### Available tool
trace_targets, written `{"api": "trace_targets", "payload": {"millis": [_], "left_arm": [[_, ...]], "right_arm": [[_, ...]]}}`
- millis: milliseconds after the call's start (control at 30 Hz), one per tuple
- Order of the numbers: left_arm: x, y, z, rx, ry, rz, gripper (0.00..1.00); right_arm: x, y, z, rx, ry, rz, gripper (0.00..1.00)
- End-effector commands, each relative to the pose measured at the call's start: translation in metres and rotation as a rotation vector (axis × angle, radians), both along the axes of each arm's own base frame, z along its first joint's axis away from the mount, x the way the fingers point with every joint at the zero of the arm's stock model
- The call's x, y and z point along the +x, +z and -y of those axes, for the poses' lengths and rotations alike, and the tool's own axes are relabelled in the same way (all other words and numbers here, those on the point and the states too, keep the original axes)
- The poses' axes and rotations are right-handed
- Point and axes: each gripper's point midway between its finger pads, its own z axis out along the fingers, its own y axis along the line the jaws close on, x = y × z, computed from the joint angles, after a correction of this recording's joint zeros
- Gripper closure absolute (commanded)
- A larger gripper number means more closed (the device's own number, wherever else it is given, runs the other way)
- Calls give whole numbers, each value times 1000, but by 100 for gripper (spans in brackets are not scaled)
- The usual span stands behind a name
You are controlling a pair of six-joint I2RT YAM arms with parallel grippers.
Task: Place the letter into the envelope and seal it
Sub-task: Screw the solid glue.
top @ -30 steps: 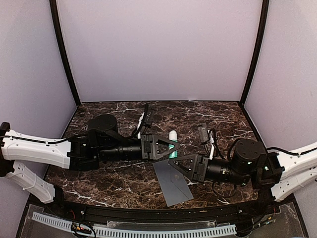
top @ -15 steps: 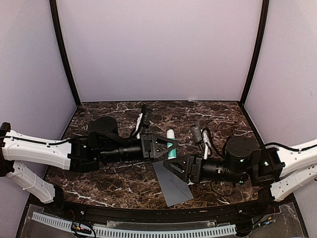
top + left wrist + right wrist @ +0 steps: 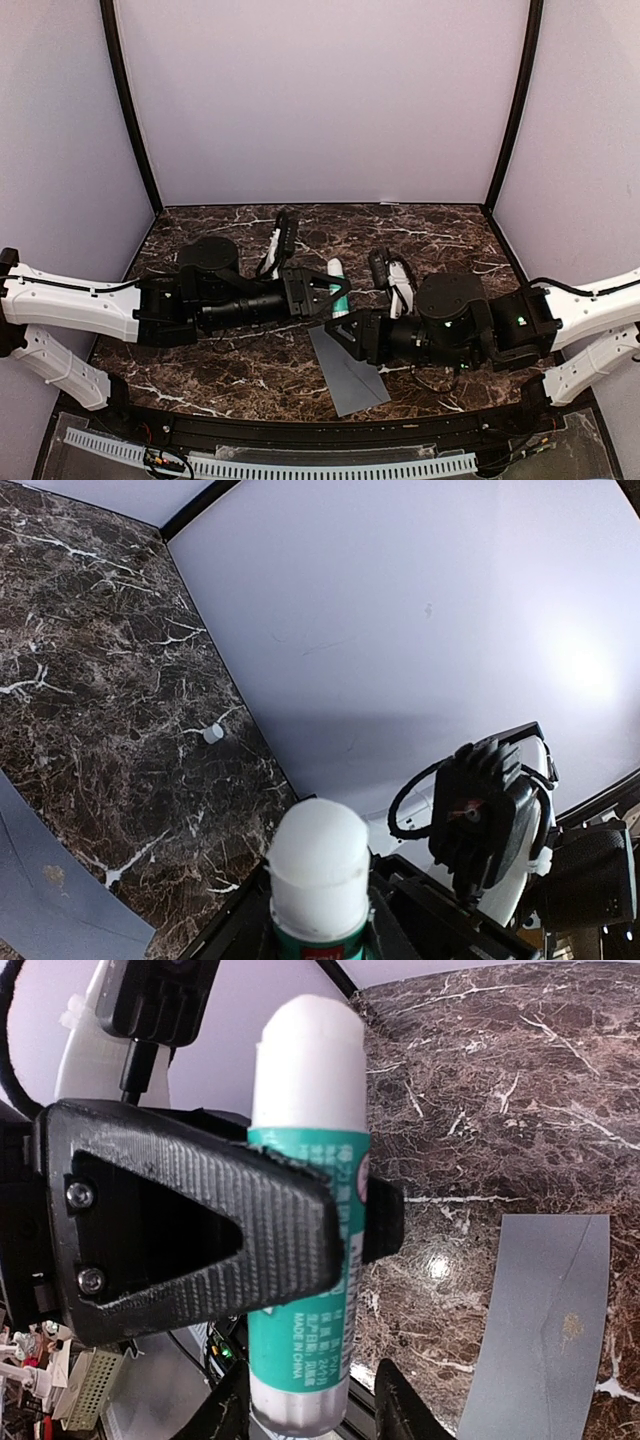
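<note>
Two sets of jaws meet at one glue stick (image 3: pixel 305 1060). The left jaws pinch its green body, and the right jaws stand spread either side of its lower end, with a gap on one side. Just below them the envelope (image 3: pixel 352 385) lies flat on the worktop (image 3: pixel 450 230), near the front edge and partly hidden by the right arm (image 3: pixel 450 325). No letter shows, so it is probably already inside. Whether the flap is stuck I cannot tell, and gluing and pressing it seem still to do. The worktop is dark veined marble, closed in by plain pale lilac walls (image 3: pixel 320 100).
</note>
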Motion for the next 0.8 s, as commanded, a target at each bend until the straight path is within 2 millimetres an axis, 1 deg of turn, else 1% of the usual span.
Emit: {"api": "trace_targets", "payload": {"millis": [0,133,200,267,300,367,467,567,667,767], "left_arm": [[-3,6,-7,-19,4,3,100],[-5,7,-5,-26,-10,2,100],[-5,6,-4,-27,-12,1,100],[-5,6,-3,-36,-11,0,100],[-7,7,-3,-40,-26,-1,100],[-9,6,-2,-45,-38,-5,100],[-11,7,-2,-48,-47,-6,100],[-15,9,-2,-57,-71,4,100],[-21,13,-3,-75,-101,27,100],[-32,23,-4,-110,-163,73,100]], "right_arm": [[6,15,9,68,-46,3,61],[0,25,1,98,16,28,58],[-2,25,-2,94,28,28,58],[-1,23,-3,87,27,25,64],[-1,22,-3,85,24,22,70],[0,23,-3,93,24,17,77],[0,24,0,116,22,9,82],[1,32,1,181,28,4,86],[-3,36,3,251,68,-12,89],[-6,43,5,326,112,-28,89]]}}
